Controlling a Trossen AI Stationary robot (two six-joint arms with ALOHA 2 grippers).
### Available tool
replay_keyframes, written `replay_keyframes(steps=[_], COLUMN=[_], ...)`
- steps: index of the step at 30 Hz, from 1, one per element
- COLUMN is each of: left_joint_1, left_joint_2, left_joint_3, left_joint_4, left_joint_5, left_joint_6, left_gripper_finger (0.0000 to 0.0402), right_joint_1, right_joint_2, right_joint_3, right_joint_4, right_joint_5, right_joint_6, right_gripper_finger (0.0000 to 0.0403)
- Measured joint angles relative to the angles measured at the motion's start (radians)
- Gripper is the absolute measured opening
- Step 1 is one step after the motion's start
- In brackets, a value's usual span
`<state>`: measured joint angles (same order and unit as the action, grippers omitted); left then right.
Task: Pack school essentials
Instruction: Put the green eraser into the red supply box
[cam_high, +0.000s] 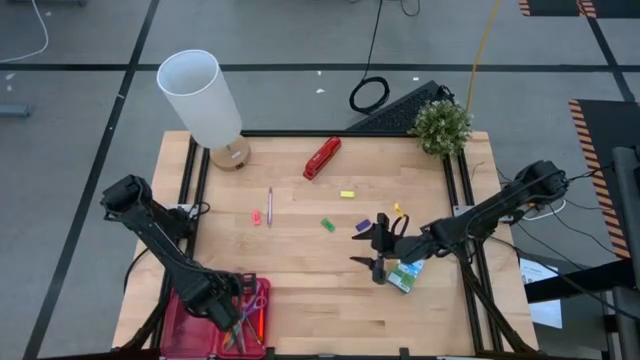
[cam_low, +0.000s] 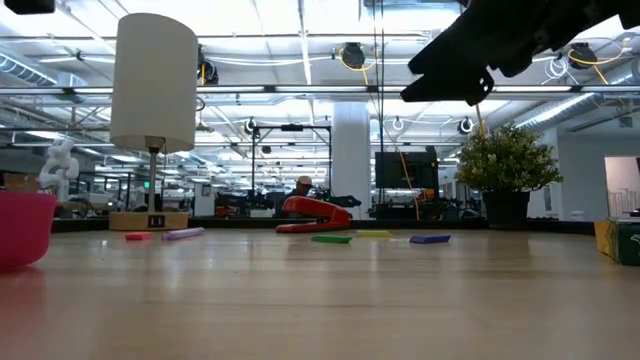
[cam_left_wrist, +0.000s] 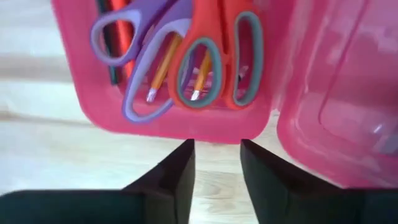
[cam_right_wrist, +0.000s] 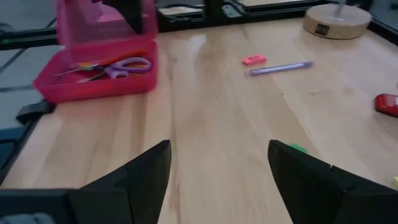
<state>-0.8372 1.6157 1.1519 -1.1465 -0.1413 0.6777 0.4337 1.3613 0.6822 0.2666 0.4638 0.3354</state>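
Just ahead of the narrowly parted left fingers (cam_left_wrist: 214, 180), purple-handled scissors (cam_left_wrist: 140, 43) and red-handled scissors (cam_left_wrist: 217, 56) lie over orange pencils (cam_left_wrist: 163, 68) in the pink box (cam_left_wrist: 186, 121); right fingers (cam_right_wrist: 217, 180) spread wide.

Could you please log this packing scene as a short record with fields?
Container: pink box, front-left corner of table, lid open
Packed: purple scissors, red scissors, orange pencils
Still out: pink eraser, purple pen, green eraser, yellow eraser, crayon box
Left gripper: open, at the box
Right gripper: open, empty, beside the crayon box
Other: red stapler, lamp, plant
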Motion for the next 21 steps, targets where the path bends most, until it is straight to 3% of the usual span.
replay_keyframes(steps=[4,14,21], left_joint_1=[0.014,0.052,0.058], left_joint_2=[0.0,-0.02,-0.077], left_joint_3=[0.0,0.0,-0.018], left_joint_4=[0.006,0.106,0.276], left_joint_5=[-0.046,-0.319,-0.466], left_joint_6=[-0.171,-0.815,-0.931], left_gripper_finger=[0.0152,0.0117,0.0066], right_joint_1=[-0.006,-0.091,-0.153], right_joint_2=[0.044,0.126,0.144], right_joint_3=[0.001,0.001,0.042], right_joint_4=[0.017,0.02,0.023], right_joint_5=[0.064,-0.029,-0.029], right_joint_6=[0.031,0.043,0.043], right_gripper_finger=[0.026,0.026,0.0253])
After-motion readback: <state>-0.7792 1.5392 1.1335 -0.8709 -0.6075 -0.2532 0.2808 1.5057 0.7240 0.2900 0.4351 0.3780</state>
